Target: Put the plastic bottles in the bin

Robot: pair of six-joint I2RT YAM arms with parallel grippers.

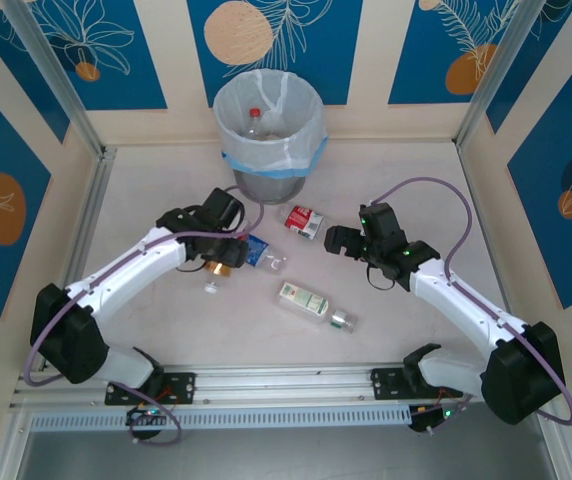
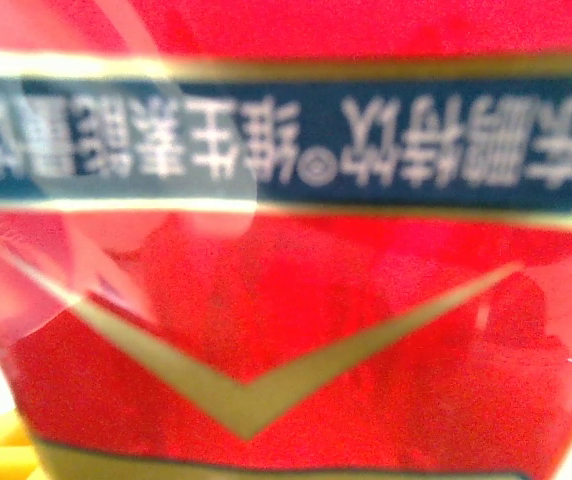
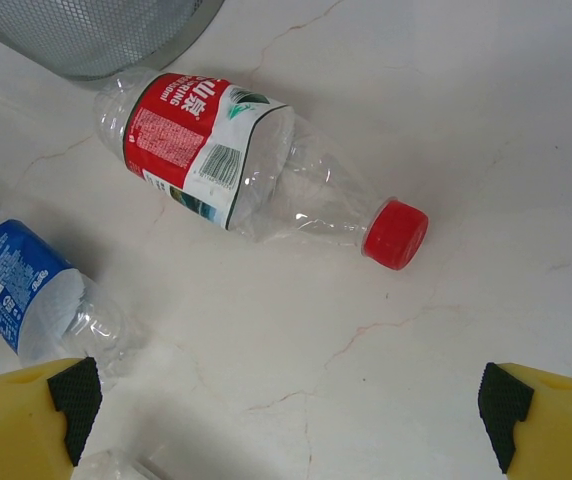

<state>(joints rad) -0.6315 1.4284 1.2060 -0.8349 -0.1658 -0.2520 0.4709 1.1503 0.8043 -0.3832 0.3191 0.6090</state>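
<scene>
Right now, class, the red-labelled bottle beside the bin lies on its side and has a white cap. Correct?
No: its cap is red, not white, as the right wrist view shows. The red-labelled bottle does lie on its side beside the bin.

On the clear plastic bottle with the red-and-white label [image 3: 206, 140] we make out white Chinese characters and a barcode [image 3: 224, 165], none legible. The plastic bottle with the red label and gold chevron [image 2: 266, 340] carries a dark-blue band [image 2: 266, 150] of white Chinese characters, upside down and blurred.
</scene>
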